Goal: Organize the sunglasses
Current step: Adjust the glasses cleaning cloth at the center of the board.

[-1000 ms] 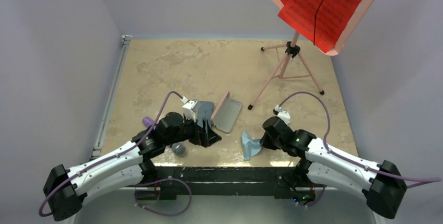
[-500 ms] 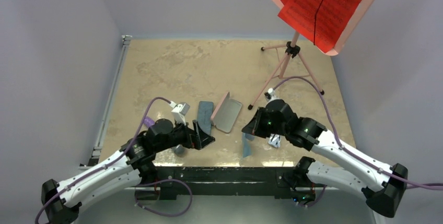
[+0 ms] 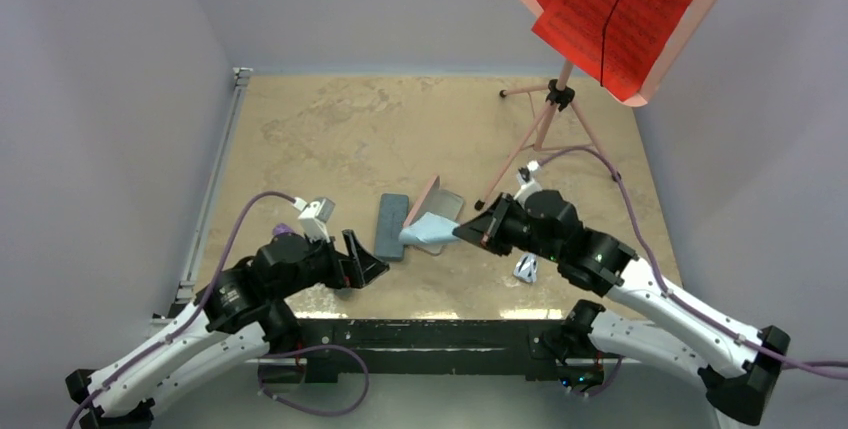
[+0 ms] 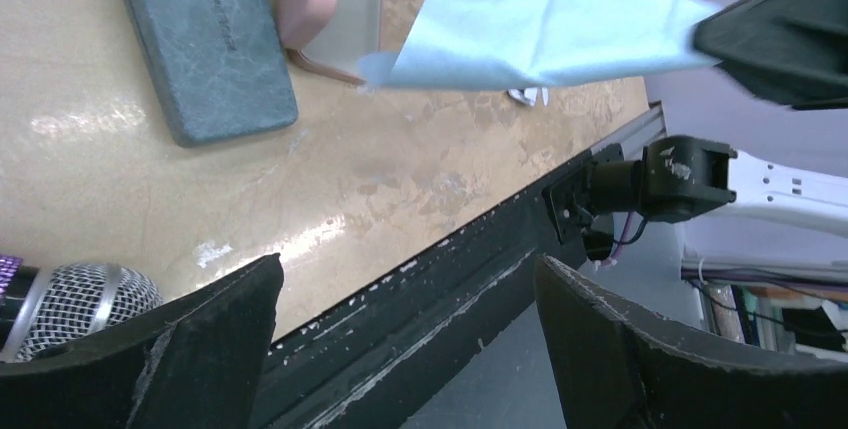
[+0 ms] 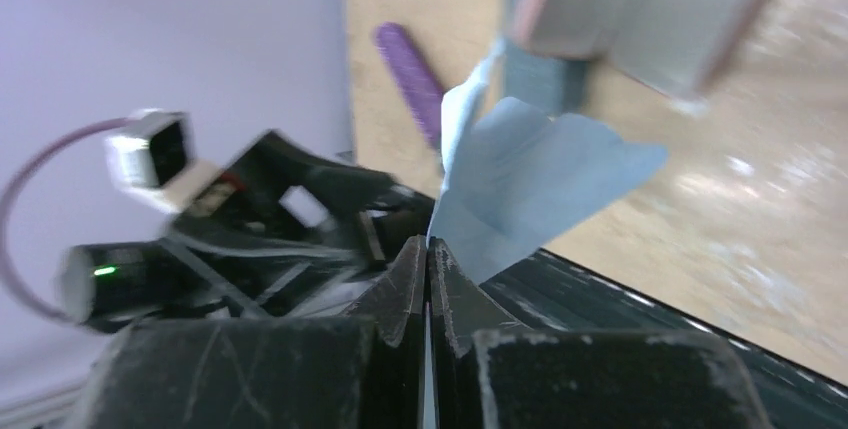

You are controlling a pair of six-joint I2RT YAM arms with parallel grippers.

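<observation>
One beige, marble-patterned surface (image 3: 330,129) carries everything. At its far right stands one pink tripod music stand (image 3: 553,97) holding red sheets (image 3: 610,9).

Two arms reach in from the near edge. The left hand (image 4: 405,289) is spread wide, with nothing between its fingers, and hangs over the near left part of the surface. The right hand (image 5: 428,249) has its fingers pressed together on a corner of one light blue cloth (image 3: 425,235), which hangs in the air by the near ends of the cases.

Two oblong cases lie side by side near the middle. The grey-blue case (image 3: 391,226) is closed and lies flat. The pink case (image 3: 437,207), just to its right, stands open and shows a grey lining. In the top view the cloth overlaps the near end of the pink case.

One microphone (image 4: 90,294) with a silver mesh head and a purple handle lies by the left hand.

Only one pair of sunglasses can be made out: the small pair with the chunky white frame (image 3: 526,269). It rests on the surface close to the near edge, on the near side of the right arm's wrist and behind that hand's fingertips. It touches neither hand and lies well apart from the left one.
</observation>
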